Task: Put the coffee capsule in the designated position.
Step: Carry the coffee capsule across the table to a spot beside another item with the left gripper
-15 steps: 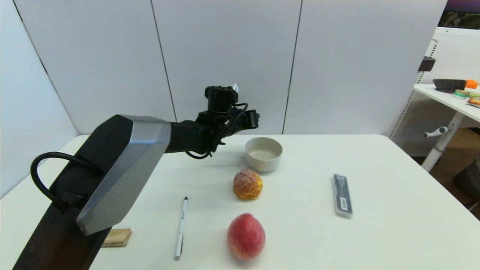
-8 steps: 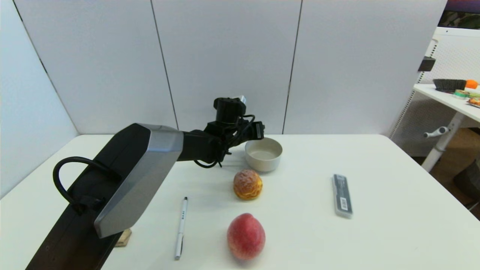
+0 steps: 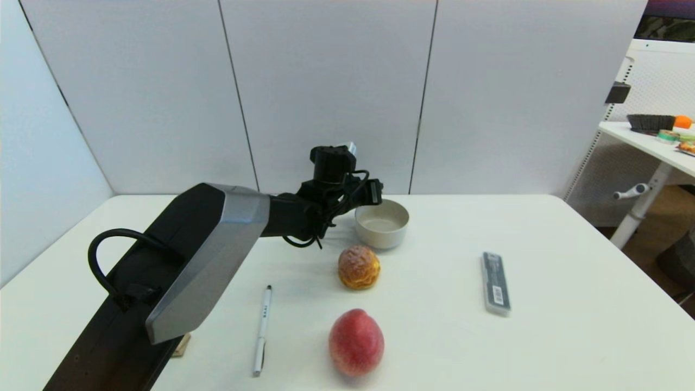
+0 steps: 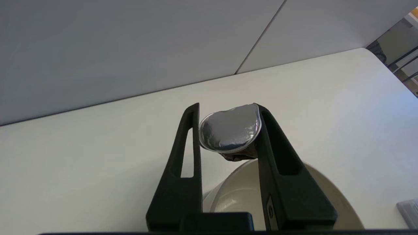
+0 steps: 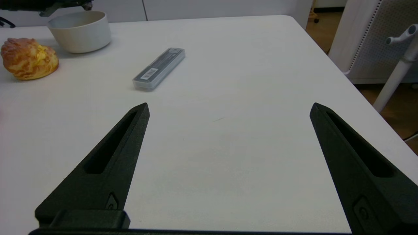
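Note:
My left gripper (image 3: 374,191) reaches across the table and hovers at the left rim of the cream bowl (image 3: 402,218). In the left wrist view the left gripper (image 4: 227,108) is shut on the coffee capsule (image 4: 230,132), a small dark capsule with a shiny silver foil lid facing the camera. The bowl (image 4: 321,195) lies just below and beyond the fingers. My right gripper (image 5: 228,107) is open and empty, low over bare table on the right side; the bowl (image 5: 81,32) shows far off in that view.
A golden pastry (image 3: 358,266) sits just in front of the bowl, with a peach (image 3: 356,342) nearer me. A white pen (image 3: 262,329) lies at front left, a wooden block (image 3: 182,345) beneath the left arm, and a grey case (image 3: 495,283) to the right.
The left arm has moved right and down with the capsule, from beside the bowl to its left rim. It has barely shifted over the last half second.

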Controlling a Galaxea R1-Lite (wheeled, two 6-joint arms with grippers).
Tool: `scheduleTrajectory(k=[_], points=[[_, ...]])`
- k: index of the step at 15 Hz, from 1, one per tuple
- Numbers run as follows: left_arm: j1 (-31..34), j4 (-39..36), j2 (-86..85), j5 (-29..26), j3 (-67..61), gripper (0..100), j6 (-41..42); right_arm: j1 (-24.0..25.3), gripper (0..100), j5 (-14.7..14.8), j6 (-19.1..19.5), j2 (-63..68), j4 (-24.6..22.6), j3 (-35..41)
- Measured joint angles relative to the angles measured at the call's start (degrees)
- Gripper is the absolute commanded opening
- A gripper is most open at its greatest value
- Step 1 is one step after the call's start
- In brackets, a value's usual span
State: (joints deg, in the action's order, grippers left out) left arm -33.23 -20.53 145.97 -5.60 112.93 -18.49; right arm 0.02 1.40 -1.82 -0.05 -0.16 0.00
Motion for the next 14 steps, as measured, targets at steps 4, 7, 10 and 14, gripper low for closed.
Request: scheduleTrajectory(k=[4,7,10,14], points=[[0.0,-0.9,0.5,0.1,0.0,0,0.1,0.0,100,0.0,0.0,0.0,0.0,0.0],[0.1,-1.2,0.6,0.1,0.0,0,0.2,0.0,100,0.0,0.0,0.0,0.0,0.0],[0.2,-1.4,0.8,0.1,0.0,0,0.2,0.0,100,0.0,0.0,0.0,0.0,0.0],[0.7,-2.0,0.9,0.1,0.0,0,0.3,0.0,100,0.0,0.0,0.0,0.0,0.0]])
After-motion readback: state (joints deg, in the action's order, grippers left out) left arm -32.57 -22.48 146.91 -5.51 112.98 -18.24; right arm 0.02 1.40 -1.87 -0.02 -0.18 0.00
